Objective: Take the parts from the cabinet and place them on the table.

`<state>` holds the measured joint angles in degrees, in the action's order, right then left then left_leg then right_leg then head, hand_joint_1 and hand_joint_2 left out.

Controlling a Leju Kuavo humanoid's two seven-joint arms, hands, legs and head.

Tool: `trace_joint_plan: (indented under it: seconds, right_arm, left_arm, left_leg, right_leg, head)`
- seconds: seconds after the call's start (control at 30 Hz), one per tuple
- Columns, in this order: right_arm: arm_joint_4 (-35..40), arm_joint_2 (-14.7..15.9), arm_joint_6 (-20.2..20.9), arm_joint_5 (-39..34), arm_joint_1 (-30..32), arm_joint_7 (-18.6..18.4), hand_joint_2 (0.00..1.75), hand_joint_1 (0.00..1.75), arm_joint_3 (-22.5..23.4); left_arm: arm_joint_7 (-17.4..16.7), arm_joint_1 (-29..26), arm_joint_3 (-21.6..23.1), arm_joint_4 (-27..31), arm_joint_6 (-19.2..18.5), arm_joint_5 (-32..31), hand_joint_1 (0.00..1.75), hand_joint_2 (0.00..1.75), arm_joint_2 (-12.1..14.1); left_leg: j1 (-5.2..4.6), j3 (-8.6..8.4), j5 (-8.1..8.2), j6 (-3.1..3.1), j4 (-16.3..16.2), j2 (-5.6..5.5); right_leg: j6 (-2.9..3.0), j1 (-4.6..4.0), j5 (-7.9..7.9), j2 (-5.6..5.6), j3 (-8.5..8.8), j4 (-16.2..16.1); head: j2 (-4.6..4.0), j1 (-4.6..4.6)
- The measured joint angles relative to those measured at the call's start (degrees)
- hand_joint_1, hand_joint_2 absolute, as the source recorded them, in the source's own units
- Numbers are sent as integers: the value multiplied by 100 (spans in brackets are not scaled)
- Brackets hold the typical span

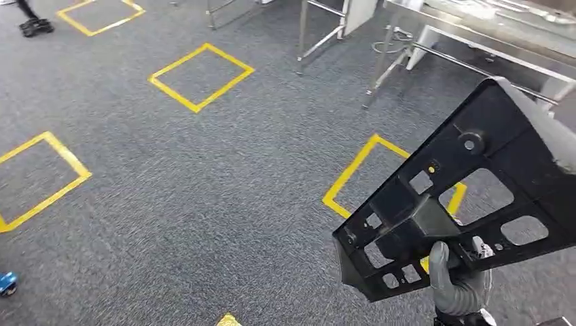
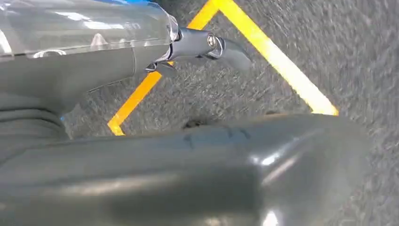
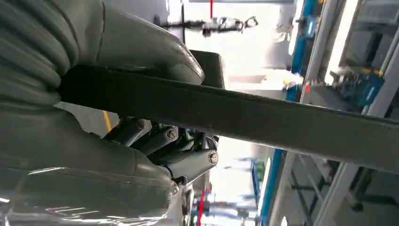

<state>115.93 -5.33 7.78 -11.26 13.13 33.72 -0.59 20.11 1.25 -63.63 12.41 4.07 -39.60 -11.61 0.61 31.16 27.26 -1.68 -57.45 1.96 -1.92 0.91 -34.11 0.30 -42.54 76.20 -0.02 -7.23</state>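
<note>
A large black plastic part (image 1: 469,190), a flat frame with several cut-out windows, is raised at the right of the head view. My right hand (image 1: 456,278) grips its lower edge from below, thumb over the front. In the right wrist view the same black part (image 3: 263,115) runs as a dark bar clamped between my thumb and the darker fingers (image 3: 174,146) of my right hand (image 3: 117,122). My left hand (image 2: 141,141) hangs over the carpet with its fingers (image 2: 207,44) apart and nothing in it. The table (image 1: 502,34) stands at the far right.
Grey carpet carries yellow taped squares (image 1: 201,76), one (image 1: 380,176) just behind the part. Metal table legs (image 1: 319,34) stand at the back. A person's shoes (image 1: 34,26) show at the far left corner, and a small blue object (image 1: 7,283) lies at the left edge.
</note>
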Motion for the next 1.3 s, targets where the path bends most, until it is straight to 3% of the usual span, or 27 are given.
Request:
trace_joint_plan:
  seconds: [0.03, 0.1, 0.13, 0.17, 0.2, 0.3, 0.33, 0.37, 0.4, 0.43, 0.5, 0.53, 0.6, 0.67, 0.73, 0.8, 0.87, 0.9, 0.93, 0.97, 1.03, 1.07, 1.1, 1.17, 1.2, 1.23, 1.3]
  right_arm:
    - [-4, 0, 2, 2, -4, -11, 175, 175, 2]
    - [-2, 0, 9, 15, -16, -20, 175, 175, 2]
    - [-2, -2, 9, 20, -29, -32, 175, 175, 2]
    - [-2, -2, 9, 24, -54, -39, 175, 175, 2]
    - [0, -11, 9, 35, -92, -57, 175, 175, 0]
    - [2, -24, 4, 76, -82, -63, 175, 175, 15]
    - [2, -24, 6, 83, -83, -66, 175, 175, 22]
    - [9, -33, 9, 87, -75, -66, 175, 175, 26]
    - [15, -42, 7, 87, -100, -66, 175, 175, 31]
    - [15, -55, 4, 87, -105, -70, 175, 175, 39]
    - [15, -66, 9, 101, -89, -72, 175, 175, 46]
    - [15, -68, 9, 103, -74, -72, 175, 175, 52]
    - [20, -74, 9, 133, -45, -72, 175, 175, 74]
    - [24, -83, 13, 133, -27, -72, 175, 175, 85]
    - [33, -94, 31, 133, -22, -68, 175, 175, 90]
    - [39, -101, 44, 136, 11, -68, 175, 175, 94]
    - [55, -103, 48, 136, 54, -68, 175, 175, 116]
    - [61, -103, 52, 138, 73, -68, 175, 175, 127]
    - [79, -103, 52, 138, 68, -61, 175, 175, 144]
    - [79, -103, 52, 138, 51, -61, 175, 175, 144]
    - [79, -105, 52, 138, 70, -61, 175, 175, 144]
    - [79, -105, 52, 138, 80, -61, 175, 175, 146]
    - [77, -105, 52, 138, 85, -61, 175, 175, 146]
    - [79, -105, 63, 138, 83, -61, 175, 175, 146]
    - [79, -105, 70, 138, 78, -61, 175, 175, 146]
    - [77, -105, 79, 138, 51, -63, 175, 175, 146]
    - [77, -109, 85, 138, 11, -81, 175, 175, 146]
  left_arm:
    - [0, 2, 0, 0, -7, 2, 0, 0, -4]
    - [0, 16, 0, 0, -9, 2, 0, 0, -33]
    - [2, 19, 0, 0, -11, 2, 0, 0, -46]
    - [7, 16, 0, 2, -11, 2, 0, 0, -48]
    - [7, 14, 0, 2, -13, 0, 0, 0, -61]
    - [9, 34, 0, 11, -13, -2, 0, 0, -76]
    - [9, 33, 0, 13, -13, -2, 0, 0, -79]
    - [9, 33, 0, 22, -13, -2, 0, 0, -79]
    - [13, 30, 0, 24, -13, -4, 0, 0, -81]
    - [13, 26, 0, 24, -13, -4, 0, 0, -83]
    - [13, -3, 0, 24, -13, -17, 0, 0, -83]
    - [15, -15, 0, 24, -17, -17, 0, 0, -83]
    - [26, -13, 0, 30, -18, -17, 0, 0, -83]
    - [26, -3, -2, 42, 11, -17, 0, 0, -83]
    - [9, -1, -9, 44, 13, -6, 0, 0, -76]
    - [7, 32, -20, 44, 15, 4, 0, 0, -81]
    - [7, 52, -24, 44, 15, 7, 0, 0, -85]
    - [4, 55, -26, 46, 15, 9, 0, 0, -94]
    - [7, 61, -28, 46, 24, 11, 0, 0, -94]
    - [7, 48, -33, 46, 28, 11, 0, 0, -94]
    - [7, 27, -42, 46, 35, 15, 0, 0, -94]
    - [7, 27, -44, 46, 35, 15, 0, 0, -94]
    - [4, 30, -46, 46, 37, 17, 0, 0, -94]
    - [-7, 43, -48, 46, 37, 26, 0, 0, -105]
    - [-7, 48, -48, 46, 37, 24, 0, 0, -116]
    - [2, 44, -48, 46, 28, 22, 0, 0, -127]
    - [39, 55, -50, 46, -4, 0, 0, 0, -127]
  left_leg:
    - [0, -7, 7, 4, 0, 82]
    - [-1, -40, 32, 23, 0, 218]
    - [-7, -69, 48, 43, 0, 281]
    - [-31, -83, 64, 68, -1, 315]
    - [-56, -86, 82, 111, -10, 378]
    - [-56, -152, 104, 185, 18, 564]
    - [-76, -186, 134, 225, 26, 622]
    - [-31, -144, 244, 249, -107, 458]
    - [-30, 40, 492, 270, -513, 169]
    - [-18, 216, 684, 278, -895, 36]
    - [-17, 701, 990, 278, -1846, -138]
    - [-17, 750, 886, 267, -1870, -150]
    - [-18, 491, 370, 222, -1168, -188]
    - [-17, 156, -53, 170, -359, -402]
    - [10, 54, -12, 140, -61, -720]
    - [-21, 36, -11, 130, -65, -600]
    - [1, 21, -56, 48, 7, -463]
    - [8, 7, -75, 22, 28, -393]
    - [3, -1, -74, -15, 45, -318]
    - [-8, 4, -67, -28, 45, -240]
    - [-29, 7, -43, -44, 41, -47]
    - [-31, 4, -35, -38, 39, 29]
    - [-32, -6, -23, -27, 38, 114]
    - [-39, -49, 10, -9, 38, 259]
    - [-49, -84, 29, 11, 38, 319]
    - [-88, -102, 53, 48, 37, 375]
    - [-87, -126, 78, 99, 32, 489]
  right_leg:
    - [-1, 0, 135, -7, 75, -130]
    - [27, -9, 597, -121, 579, -1032]
    - [66, -28, 788, -318, 901, -1580]
    - [89, -79, 701, -563, 1002, -1807]
    - [167, -114, 728, -450, 986, -1809]
    - [233, -128, 725, -265, 951, -1813]
    - [276, -79, 756, -177, 991, -1862]
    - [294, -49, 772, -146, 1001, -1873]
    - [311, -44, 775, -64, 992, -1871]
    - [336, -42, 783, -22, 986, -1869]
    - [352, -54, 782, 162, 987, -1861]
    - [352, -57, 781, 251, 996, -1859]
    - [347, -60, 775, 427, 1020, -1853]
    - [328, -58, 763, 554, 1039, -1846]
    - [287, -83, 747, 632, 1010, -1810]
    - [205, -20, 770, 763, 959, -1826]
    - [112, -24, 785, 891, 937, -1835]
    - [111, -6, 740, 708, 933, -1774]
    - [65, -50, 540, 251, 798, -1501]
    - [31, -42, 312, 95, 595, -1097]
    - [-16, -3, -56, 6, 128, -166]
    - [-23, 4, -38, -3, 62, -42]
    - [-25, 6, 113, -15, 136, -193]
    - [12, -7, 600, -120, 634, -1130]
    - [63, -36, 799, -356, 950, -1680]
    - [141, -113, 708, -594, 1036, -1838]
    - [181, -119, 738, -438, 996, -1853]
  head:
    - [-2, 0]
    - [-2, 0]
    - [0, 0]
    - [-2, 0]
    - [-2, -2]
    - [-2, 0]
    - [-2, 0]
    - [-2, -2]
    - [-2, -4]
    - [0, -4]
    - [-2, -4]
    - [-2, -4]
    - [0, -4]
    - [-2, -4]
    - [0, -4]
    - [-2, -4]
    - [-2, -4]
    - [-2, -4]
    - [-2, -2]
    - [-2, -2]
    - [-2, -2]
    - [-2, -2]
    - [0, -2]
    - [-2, -2]
    - [-2, -2]
    - [0, -2]
    - [-2, -2]
